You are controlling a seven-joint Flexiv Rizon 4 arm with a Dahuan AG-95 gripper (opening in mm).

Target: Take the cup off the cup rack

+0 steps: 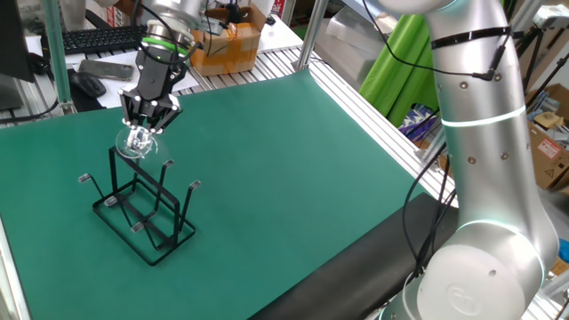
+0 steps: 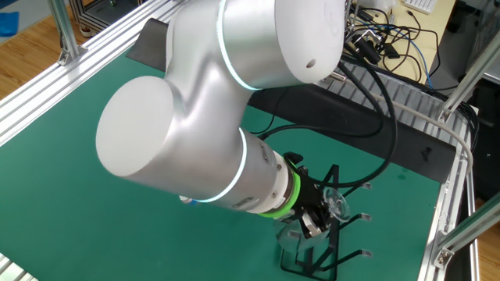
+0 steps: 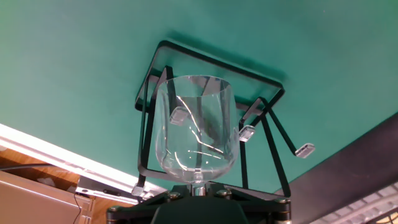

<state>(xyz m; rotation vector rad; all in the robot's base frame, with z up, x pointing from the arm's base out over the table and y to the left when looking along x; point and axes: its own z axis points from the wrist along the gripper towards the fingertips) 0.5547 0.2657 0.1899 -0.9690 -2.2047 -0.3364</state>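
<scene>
Gripper (image 1: 142, 124) is clamped on the stem of the wine glass (image 3: 196, 129), holding it tilted, bowl mouth aimed at the cup rack (image 1: 142, 212). Glass hangs just above the rack's prongs over the green desk (image 1: 293, 160).

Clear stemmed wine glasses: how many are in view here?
1. The clear stemmed wine glass sits in the shut gripper, by the top of the black wire rack, at one end. None seems hidden.
</scene>
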